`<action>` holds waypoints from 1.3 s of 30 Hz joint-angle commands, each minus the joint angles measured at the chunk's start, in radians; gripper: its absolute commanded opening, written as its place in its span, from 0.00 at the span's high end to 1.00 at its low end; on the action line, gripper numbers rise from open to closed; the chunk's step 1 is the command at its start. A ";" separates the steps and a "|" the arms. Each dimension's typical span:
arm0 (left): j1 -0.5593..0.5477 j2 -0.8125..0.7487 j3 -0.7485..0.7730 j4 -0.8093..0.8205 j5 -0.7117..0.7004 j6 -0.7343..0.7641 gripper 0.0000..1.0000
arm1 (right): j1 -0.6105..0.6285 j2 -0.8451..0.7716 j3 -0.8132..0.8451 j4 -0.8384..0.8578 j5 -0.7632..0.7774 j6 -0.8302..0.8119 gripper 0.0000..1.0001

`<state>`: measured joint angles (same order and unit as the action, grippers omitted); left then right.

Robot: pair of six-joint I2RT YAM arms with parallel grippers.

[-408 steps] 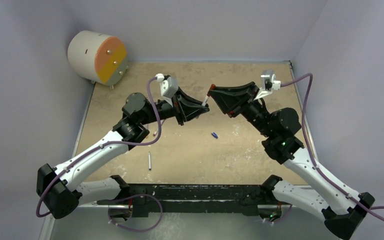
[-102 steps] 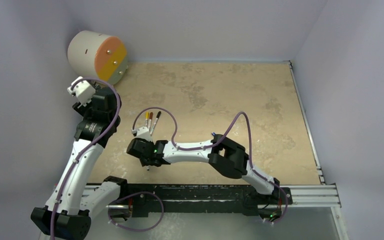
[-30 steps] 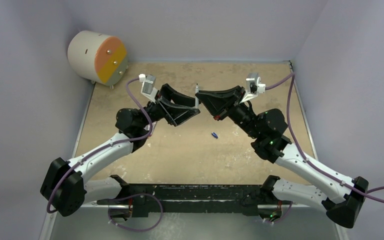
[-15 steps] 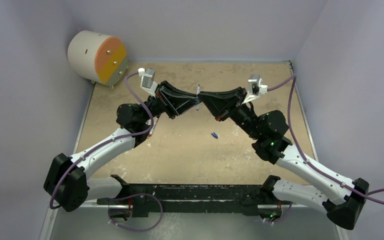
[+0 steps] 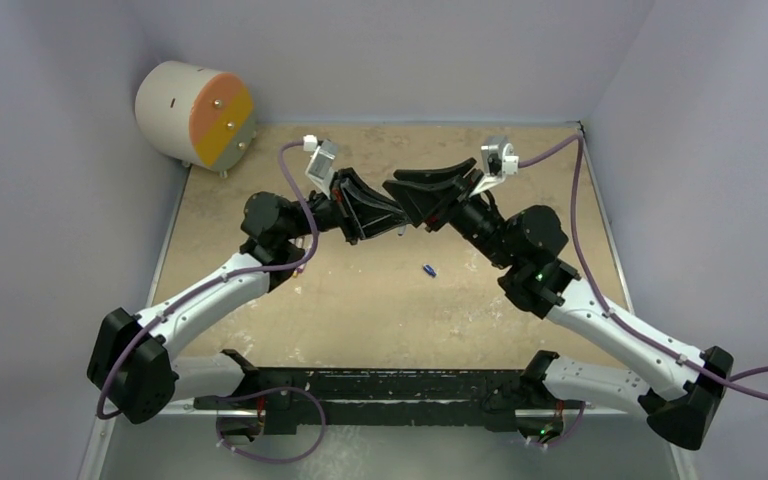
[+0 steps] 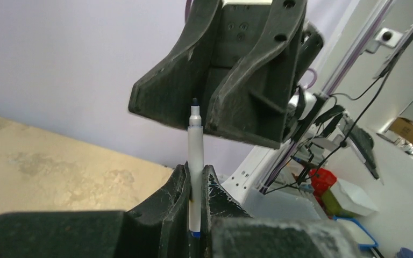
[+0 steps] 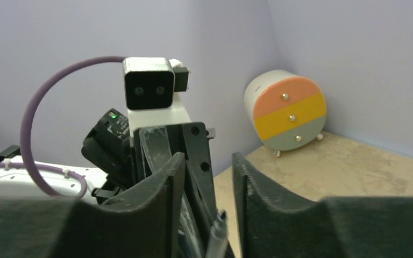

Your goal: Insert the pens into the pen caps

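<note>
Above a sandy-brown table (image 5: 360, 300), two robot arms meet in mid-air over the job of capping pens. The left end effector (image 6: 194, 169) is pinched on a thin white-grey marker pen (image 6: 195, 142), gripping its lower barrel so that the pen stands upright with its dark tip bare. The right end effector (image 7: 208, 157) faces it with its fingers spread, one on either side of the tip and touching neither side, as far as both wrist views show. A small blue pen cap (image 5: 428, 269) lies alone on the table, below the two end effectors and well apart from them. A round drum-shaped cabinet with an orange and yellow face (image 5: 195, 113) sits at the far left corner.

The pen looks light, stiff and smooth-walled, likely to pivot or slide in a narrow pinch; a hold low on the barrel, clear of the tip, seems best. The cap, tiny and probably prone to rolling, would want gripping across its sides with its mouth left open.
</note>
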<state>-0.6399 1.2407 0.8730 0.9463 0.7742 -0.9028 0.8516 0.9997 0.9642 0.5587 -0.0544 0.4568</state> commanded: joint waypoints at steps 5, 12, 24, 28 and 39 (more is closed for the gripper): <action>-0.001 -0.064 0.052 -0.182 -0.004 0.178 1.00 | 0.004 -0.011 0.046 -0.029 0.007 -0.031 1.00; -0.001 -0.074 0.056 -0.136 -0.021 0.153 1.00 | 0.004 -0.044 0.011 -0.037 0.023 -0.012 0.74; -0.001 -0.069 0.064 -0.033 -0.053 0.081 1.00 | 0.004 -0.070 -0.048 -0.098 0.014 -0.001 1.00; -0.001 -0.066 0.048 0.019 -0.058 0.045 0.92 | 0.004 -0.076 -0.056 -0.055 0.002 0.024 1.00; -0.016 -0.030 0.022 0.161 0.031 -0.080 0.88 | 0.004 -0.038 -0.027 0.010 -0.053 0.027 1.00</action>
<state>-0.6415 1.2251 0.8890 0.9958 0.7601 -0.9421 0.8520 0.9482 0.9249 0.5522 -0.0891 0.4889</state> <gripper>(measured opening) 0.165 0.049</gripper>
